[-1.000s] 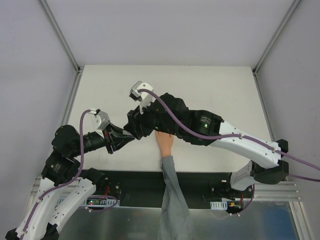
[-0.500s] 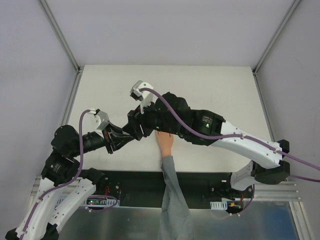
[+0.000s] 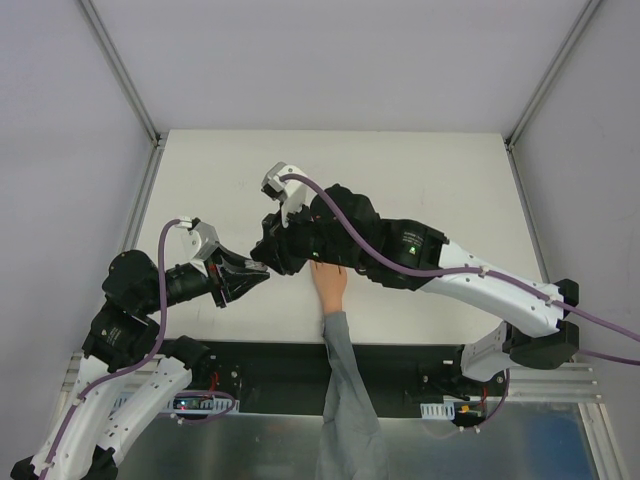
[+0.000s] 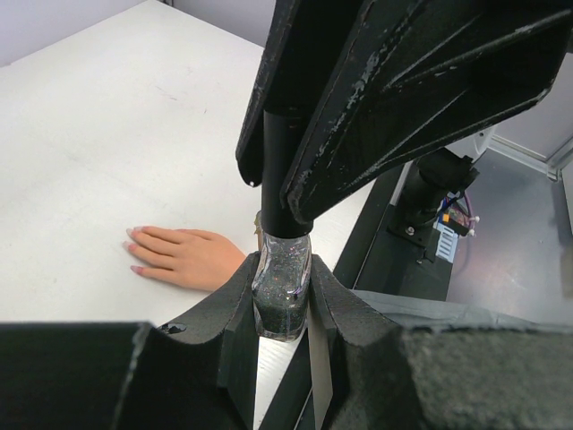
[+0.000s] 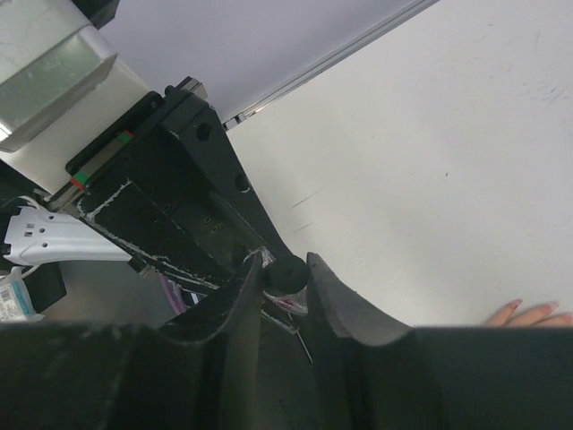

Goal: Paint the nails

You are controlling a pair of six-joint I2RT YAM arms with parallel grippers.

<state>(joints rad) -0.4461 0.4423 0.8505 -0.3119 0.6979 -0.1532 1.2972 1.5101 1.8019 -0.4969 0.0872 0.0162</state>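
Nearest, a grey sleeve crosses the near edge between the two arm bases; at its end the peach hand lies flat, palm down, on the white table, fingers pointing away from the bases; the nails show in the left wrist view as faint pink tips resting on the tabletop, apart from both grippers. Just left of the hand, the left gripper is clenched on a small clear bottle of glittery liquid, held off the table; the right gripper meets it from the other end, its fingers clamped on the bottle's black cap; in the top view the right arm passes over the fingertips and hides them. A pale mark beside a green light on that arm is too small to read.
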